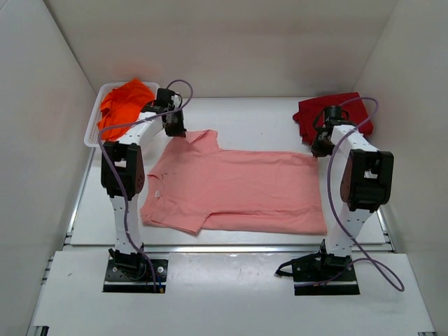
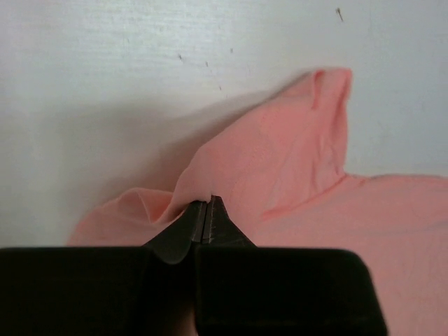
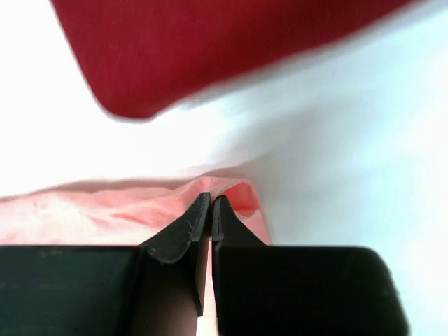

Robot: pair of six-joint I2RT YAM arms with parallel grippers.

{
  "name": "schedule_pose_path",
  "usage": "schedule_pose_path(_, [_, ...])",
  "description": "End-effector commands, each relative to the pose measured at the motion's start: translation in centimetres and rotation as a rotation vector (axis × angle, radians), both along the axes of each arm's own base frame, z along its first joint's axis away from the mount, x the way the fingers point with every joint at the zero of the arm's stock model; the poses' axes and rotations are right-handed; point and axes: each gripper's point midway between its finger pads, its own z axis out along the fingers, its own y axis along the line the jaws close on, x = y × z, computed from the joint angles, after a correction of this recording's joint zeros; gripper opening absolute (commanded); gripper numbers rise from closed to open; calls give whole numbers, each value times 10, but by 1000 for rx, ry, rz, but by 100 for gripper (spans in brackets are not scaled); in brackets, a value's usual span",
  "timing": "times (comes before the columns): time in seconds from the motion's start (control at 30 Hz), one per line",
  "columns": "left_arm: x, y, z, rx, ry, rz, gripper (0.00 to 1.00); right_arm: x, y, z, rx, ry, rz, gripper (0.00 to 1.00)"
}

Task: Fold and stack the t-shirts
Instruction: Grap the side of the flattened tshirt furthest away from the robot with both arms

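Counts: three t-shirts, one basket, two arms.

Salmon-pink short-sleeved cloth t-shirt point(image 1: 238, 189) is lying spread across the middle of the white table point(image 1: 259, 119), collar end toward the left arm, hem end toward the right arm. One sleeve is pointing to the far side; the near-left part is lying doubled over.

Dark red cloth t-shirt point(image 1: 308, 115) is sitting folded at the far right of the table, just beyond the pink hem and apart from it.

Bright orange cloth t-shirt point(image 1: 122, 101) is lying heaped in the white plastic slotted basket point(image 1: 91, 133) at the far left.

Left fingers point(image 2: 224, 225) are pressing together on a raised fold of pink cloth beside the far sleeve.

Right fingers point(image 3: 180, 232) are pinching the pink edge at the far hem corner, lifting it into a small ridge, with dark red cloth just beyond.
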Motion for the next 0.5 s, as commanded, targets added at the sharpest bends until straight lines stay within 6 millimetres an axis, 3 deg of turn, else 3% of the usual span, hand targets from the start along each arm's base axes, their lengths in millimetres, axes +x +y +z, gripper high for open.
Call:
schedule_pose_path(0.0, [-15,-2,52,-65,-97,-18,0,-2,6,30,-10,-90,34,0])
schedule_pose_path(0.17, [-39,8,52,-101,-82,-13,0,-24,14,33,14,-108,55,0])
schedule_pose_path(0.27, [-54,6,65,-136,-104,-28,0,-36,17,37,21,-126,61,0])
schedule_pose_path(0.3, [-61,6,60,-142,-92,-35,0,-46,16,35,21,-120,57,0])
schedule_pose_path(0.47, [-94,11,70,-188,-119,-53,0,-74,22,32,66,-134,73,0])
